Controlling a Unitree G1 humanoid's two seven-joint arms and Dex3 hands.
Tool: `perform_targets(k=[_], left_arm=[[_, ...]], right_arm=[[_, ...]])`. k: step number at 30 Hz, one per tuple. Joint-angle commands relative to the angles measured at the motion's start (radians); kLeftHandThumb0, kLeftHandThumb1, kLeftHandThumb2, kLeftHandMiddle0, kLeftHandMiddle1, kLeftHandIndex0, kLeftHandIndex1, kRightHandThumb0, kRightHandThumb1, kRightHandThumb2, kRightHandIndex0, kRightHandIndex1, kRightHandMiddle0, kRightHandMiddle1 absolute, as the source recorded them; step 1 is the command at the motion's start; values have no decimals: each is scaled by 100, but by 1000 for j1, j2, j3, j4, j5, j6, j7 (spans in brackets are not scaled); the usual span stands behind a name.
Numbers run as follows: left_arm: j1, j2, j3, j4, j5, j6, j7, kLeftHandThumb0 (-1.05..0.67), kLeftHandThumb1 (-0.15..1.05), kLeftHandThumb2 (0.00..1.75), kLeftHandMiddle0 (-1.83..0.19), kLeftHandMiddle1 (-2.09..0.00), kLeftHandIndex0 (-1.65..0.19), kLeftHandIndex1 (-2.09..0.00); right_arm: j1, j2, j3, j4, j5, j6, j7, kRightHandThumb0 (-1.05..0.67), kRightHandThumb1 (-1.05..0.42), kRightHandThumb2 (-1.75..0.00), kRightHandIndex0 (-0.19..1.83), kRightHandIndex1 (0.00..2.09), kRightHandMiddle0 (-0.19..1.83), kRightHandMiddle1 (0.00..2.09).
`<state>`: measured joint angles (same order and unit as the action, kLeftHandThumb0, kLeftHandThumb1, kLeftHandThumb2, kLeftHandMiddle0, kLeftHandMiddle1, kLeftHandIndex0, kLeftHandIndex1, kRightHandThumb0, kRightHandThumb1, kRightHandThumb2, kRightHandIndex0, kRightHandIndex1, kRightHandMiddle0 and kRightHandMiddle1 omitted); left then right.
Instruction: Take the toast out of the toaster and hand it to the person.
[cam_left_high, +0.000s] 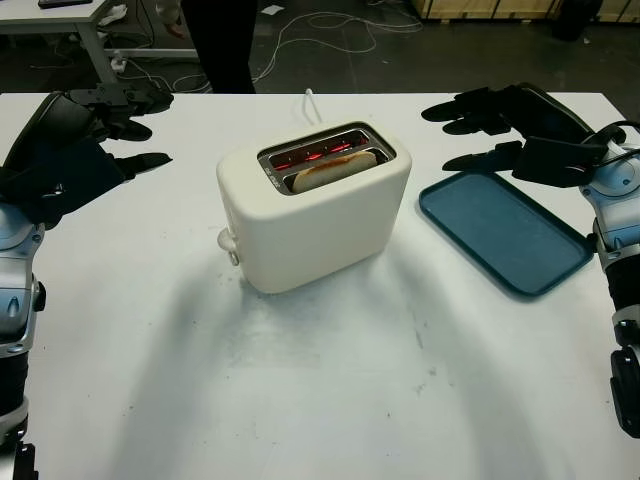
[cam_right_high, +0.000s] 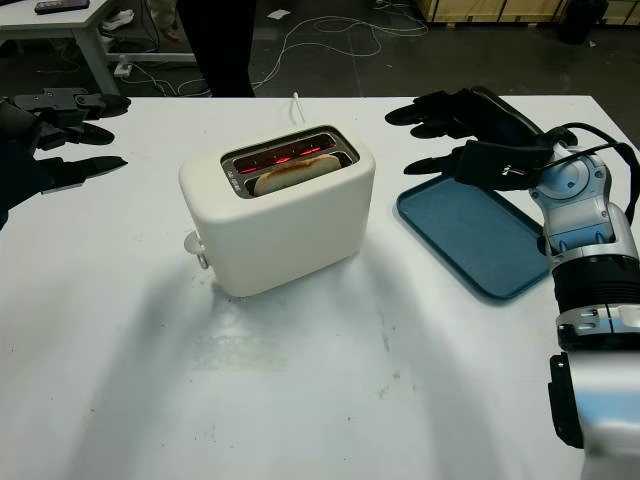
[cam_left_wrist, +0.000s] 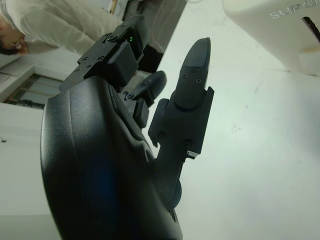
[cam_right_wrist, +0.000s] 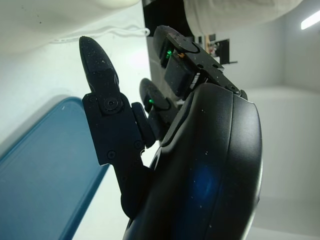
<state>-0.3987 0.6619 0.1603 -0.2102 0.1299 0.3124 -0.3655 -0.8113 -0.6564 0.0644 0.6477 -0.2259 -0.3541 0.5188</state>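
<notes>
Toaster (cam_left_high: 315, 215): cream-white shell, plain, with slots glowing red-orange inside. Toast (cam_left_high: 335, 170): pale golden-brown, with a lighter face, in the near slot. Tray (cam_left_high: 505, 232): dark teal-blue, plain, right of the toaster. Table (cam_left_high: 330, 400): white, with faint grey scuffs near the middle. Left hand (cam_left_high: 85, 130): matte black, on a silver and grey forearm. Right hand (cam_right_high: 480, 135): matte black, on a silver and black forearm. Person (cam_left_high: 220, 45) at the far edge: black trousers; in the left wrist view, an off-white top. Floor (cam_left_high: 400, 55): dark grey, crossed by white cables.

head stereo looks down, wrist cams close-up
</notes>
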Motion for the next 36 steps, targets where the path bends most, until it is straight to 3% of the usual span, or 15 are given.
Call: perform_targets(k=[1, 36], left_arm=[[-11, 9, -6, -6, 11, -12, 4, -31, 91, 0, -40, -74, -64, -5], [-18, 5, -13, -1, 15, -8, 9, -26, 90, 0, -38, -77, -64, -4]], right_arm=[[-19, -9, 4, 0, -3, -4, -2, -53, -83, 0, 70, 0, 65, 0], [-19, -10, 5, -13, -17, -2, -10, -53, -83, 0, 71, 0, 65, 0]])
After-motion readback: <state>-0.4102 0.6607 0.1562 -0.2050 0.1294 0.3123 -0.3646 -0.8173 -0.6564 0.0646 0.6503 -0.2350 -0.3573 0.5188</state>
